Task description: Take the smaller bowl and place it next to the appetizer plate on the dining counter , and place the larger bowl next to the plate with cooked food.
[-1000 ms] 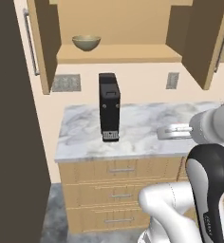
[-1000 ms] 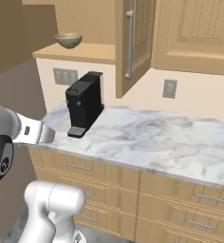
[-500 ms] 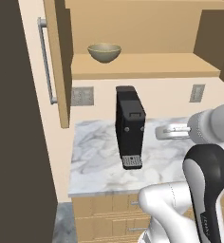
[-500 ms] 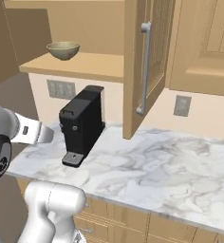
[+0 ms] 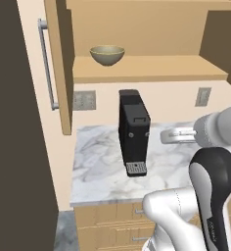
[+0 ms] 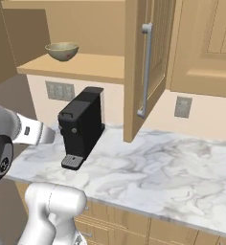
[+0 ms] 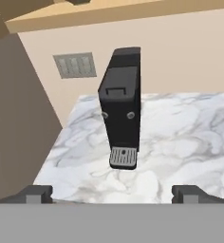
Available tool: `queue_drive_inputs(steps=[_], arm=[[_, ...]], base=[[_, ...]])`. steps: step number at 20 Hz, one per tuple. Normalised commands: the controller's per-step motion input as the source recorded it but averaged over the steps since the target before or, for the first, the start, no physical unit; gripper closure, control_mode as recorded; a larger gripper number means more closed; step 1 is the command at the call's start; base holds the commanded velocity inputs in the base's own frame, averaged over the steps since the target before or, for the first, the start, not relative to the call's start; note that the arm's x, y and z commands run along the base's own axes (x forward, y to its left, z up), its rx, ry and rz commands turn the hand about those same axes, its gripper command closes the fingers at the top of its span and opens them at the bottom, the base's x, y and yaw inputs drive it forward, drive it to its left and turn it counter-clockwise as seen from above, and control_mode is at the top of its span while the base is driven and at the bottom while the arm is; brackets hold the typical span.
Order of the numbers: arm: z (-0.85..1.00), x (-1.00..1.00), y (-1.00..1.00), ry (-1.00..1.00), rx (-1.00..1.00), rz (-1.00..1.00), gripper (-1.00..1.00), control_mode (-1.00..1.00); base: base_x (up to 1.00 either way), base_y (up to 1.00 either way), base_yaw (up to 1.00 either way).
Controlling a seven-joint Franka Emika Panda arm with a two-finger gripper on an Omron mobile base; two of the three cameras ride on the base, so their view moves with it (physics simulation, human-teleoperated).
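The smaller bowl [image 5: 107, 55], olive-tan with a pale rim, stands upright on the open wooden cabinet shelf [image 5: 147, 69] above the marble-topped counter [image 5: 100, 166], towards the shelf's left end. Below it, a black coffee machine [image 5: 133, 131] stands on the counter against the far wall, with a grey wall outlet [image 5: 84, 100] just to its left. The gripper [image 7: 112, 193] hangs over the near part of the counter, facing the coffee machine, its jaws spread wide apart and holding nothing
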Motion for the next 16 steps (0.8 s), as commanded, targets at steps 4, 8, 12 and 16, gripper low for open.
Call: queue_drive_inputs(steps=[4,8,12,16], arm=[[0.31,-0.01,0.11,-0.1,-0.03,0.0,-1.0,-1.0],[0.51,-0.06,0.07,-0.18,-0.05,0.0,-1.0,-1.0],[0.61,-0.19,0.03,-0.12,0.03,-0.05,-1.0,-1.0],[0.6,-0.14,0.0,0.0,0.23,-0.02,-1.0,-1.0]], base=[[0.0,0.0,0.0],[0.0,0.0,0.0],[0.0,0.0,0.0],[0.0,0.0,0.0]])
